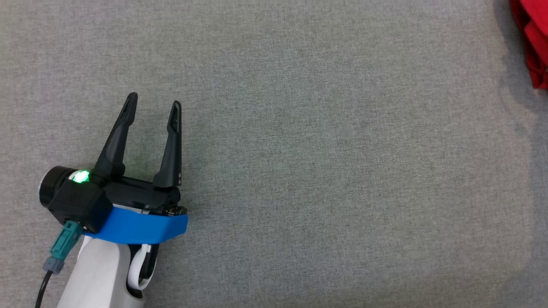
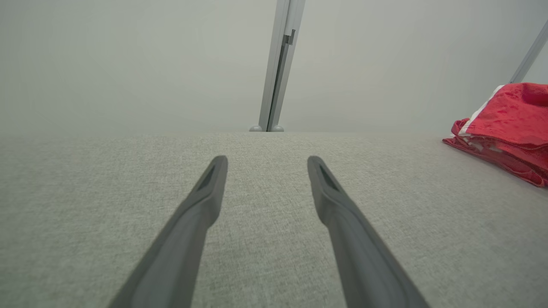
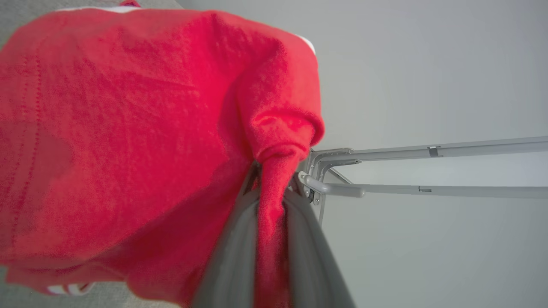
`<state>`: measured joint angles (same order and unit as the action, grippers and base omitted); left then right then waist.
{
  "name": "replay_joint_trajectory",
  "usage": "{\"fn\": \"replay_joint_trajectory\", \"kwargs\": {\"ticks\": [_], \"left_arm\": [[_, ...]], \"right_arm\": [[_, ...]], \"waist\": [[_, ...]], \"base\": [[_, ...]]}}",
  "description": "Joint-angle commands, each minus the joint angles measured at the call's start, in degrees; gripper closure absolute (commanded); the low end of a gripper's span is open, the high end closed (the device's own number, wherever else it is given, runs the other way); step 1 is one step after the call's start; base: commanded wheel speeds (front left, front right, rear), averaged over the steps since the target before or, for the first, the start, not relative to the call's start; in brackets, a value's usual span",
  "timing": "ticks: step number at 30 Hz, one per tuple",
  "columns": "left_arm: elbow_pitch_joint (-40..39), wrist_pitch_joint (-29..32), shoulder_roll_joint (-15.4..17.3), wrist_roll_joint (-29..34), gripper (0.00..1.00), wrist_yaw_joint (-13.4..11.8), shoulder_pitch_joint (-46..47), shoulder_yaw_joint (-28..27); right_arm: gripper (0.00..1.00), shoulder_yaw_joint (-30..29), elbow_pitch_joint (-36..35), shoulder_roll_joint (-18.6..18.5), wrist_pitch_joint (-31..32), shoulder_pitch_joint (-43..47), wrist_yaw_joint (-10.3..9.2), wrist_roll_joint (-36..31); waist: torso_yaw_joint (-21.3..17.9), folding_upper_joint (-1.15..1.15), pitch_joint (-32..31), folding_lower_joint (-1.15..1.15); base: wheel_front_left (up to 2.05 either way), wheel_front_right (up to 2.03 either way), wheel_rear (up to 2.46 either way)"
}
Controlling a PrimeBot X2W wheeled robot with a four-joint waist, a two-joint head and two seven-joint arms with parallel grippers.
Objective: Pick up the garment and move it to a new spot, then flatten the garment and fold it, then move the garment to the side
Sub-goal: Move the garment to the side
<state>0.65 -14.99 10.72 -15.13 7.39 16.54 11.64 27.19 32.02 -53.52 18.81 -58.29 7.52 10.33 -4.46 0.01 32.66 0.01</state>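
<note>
Garment (image 3: 128,128), red, is pinched by the right gripper (image 3: 274,179) at the far right of the tabletop (image 1: 299,171); left gripper (image 1: 154,101) is spread and empty. Lift it high enough, so no fabric drags

The upper right edge of my head view cuts off the red garment (image 1: 534,47). In my right wrist view, lower middle, the garment hides the tips of my right gripper (image 3: 274,184), and its fingers (image 3: 231,265) look blurry.
</note>
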Motion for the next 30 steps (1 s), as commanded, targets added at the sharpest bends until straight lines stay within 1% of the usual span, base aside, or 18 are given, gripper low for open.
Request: {"fn": "replay_joint_trajectory", "kwargs": {"ticks": [1, 3, 4, 6, 8, 10, 11, 12, 13, 16, 17, 18, 23, 25, 30], "left_arm": [[-0.5, -0.2, 0.6, 0.3, 0.00, 0.1, 1.0, -0.3], [-0.7, -0.2, 1.1, 0.4, 0.00, 0.1, 1.1, -0.2], [-0.8, -0.2, 1.3, 0.5, 0.00, 0.1, 1.2, -0.1], [-0.8, -0.2, 1.7, 0.6, 0.00, 0.1, 1.3, 0.0], [-0.9, -0.2, 1.9, 0.6, 0.00, 0.1, 1.5, 0.0], [-0.9, -0.2, 2.2, 0.7, 0.00, 0.1, 1.7, 0.2], [-0.8, -0.2, 2.2, 0.7, 0.00, 0.1, 1.7, 0.2], [-0.7, -0.2, 2.2, 0.7, 0.00, 0.1, 1.8, 0.2], [-0.6, -0.2, 2.3, 0.8, 0.00, 0.1, 1.7, 0.2], [-0.2, -0.2, 2.1, 0.5, 0.00, 0.1, 1.8, 0.6], [0.1, -0.2, 1.8, 0.4, 0.00, 0.1, 1.9, 1.0], [0.3, -0.2, 1.6, 0.3, 0.00, 0.1, 1.9, 1.3], [1.2, -0.2, 0.5, -0.5, 0.00, 0.1, 1.5, 1.8], [2.0, -0.2, 0.1, -0.9, 0.00, 0.1, 0.6, 1.9], [3.6, -0.2, -1.5, -2.1, 0.00, 0.1, -1.6, 1.0]], "right_arm": [[1.00, -2.3, 1.1, 1.1, -1.0, 1.3, -0.05, -1.1], [1.00, -6.0, 2.5, 2.6, -2.1, 2.0, -0.05, -3.0], [1.00, -7.1, 2.4, 3.7, -3.7, 2.8, -0.05, -2.9], [1.00, -9.8, 3.3, 5.0, -4.2, 3.4, -0.06, -5.3], [1.00, -13.7, 3.7, 6.6, -4.9, 3.3, -0.07, -7.8], [1.00, -17.7, 4.5, 8.7, -4.0, 3.9, -0.07, -10.8], [0.84, -19.4, 4.4, 10.0, -3.7, 4.5, -0.07, -12.2], [0.84, -21.0, 4.0, 11.2, -3.6, 4.8, -0.07, -13.6], [0.00, -23.0, 3.5, 12.4, -3.1, 5.2, -0.07, -15.2], [0.00, -27.2, 2.2, 16.0, -1.8, 7.0, -0.06, -18.6], [0.00, -29.4, 1.9, 17.6, -0.3, 8.2, -0.07, -20.5], [0.00, -30.2, 1.5, 18.5, -0.1, 8.7, -0.06, -21.1], [0.00, -33.0, 1.2, 22.0, -0.3, 11.5, -0.06, -21.0], [0.00, -33.9, 0.9, 23.9, -2.0, 12.9, -0.06, -20.1], [0.00, -33.3, -2.4, 29.6, -11.6, 18.9, -0.04, -15.7]], "waist": [[-0.2, -0.01, 0.4, -0.01], [-0.5, -0.01, 0.8, -0.01], [-0.6, -0.01, 0.9, -0.01], [-0.9, -0.01, 1.3, -0.01], [-1.1, -0.01, 1.7, -0.01], [-1.3, -0.01, 1.9, -0.01], [-1.4, -0.01, 1.9, -0.01], [-1.6, -0.01, 1.8, -0.01], [-1.7, -0.01, 1.7, -0.01], [-1.8, -0.01, 0.9, -0.01], [-1.7, -0.01, 0.1, -0.01], [-1.7, -0.01, -0.4, -0.01], [-0.7, -0.01, -3.9, -0.01], [-0.3, -0.01, -5.8, -0.01], [0.8, -0.01, -11.4, -0.01]], "base": [[0.00, 0.00, 0.00], [0.00, 0.00, 0.00], [0.00, 0.00, 0.00], [0.00, 0.00, 0.00], [0.00, 0.00, 0.00], [0.00, 0.00, 0.00], [0.00, 0.00, 0.00], [0.00, 0.00, 0.00], [0.00, 0.00, 0.00], [0.00, 0.00, 0.00], [0.00, 0.00, 0.00], [0.00, 0.00, 0.00], [0.00, 0.00, 0.00], [0.00, 0.00, 0.00], [0.00, 0.00, 0.00]]}}
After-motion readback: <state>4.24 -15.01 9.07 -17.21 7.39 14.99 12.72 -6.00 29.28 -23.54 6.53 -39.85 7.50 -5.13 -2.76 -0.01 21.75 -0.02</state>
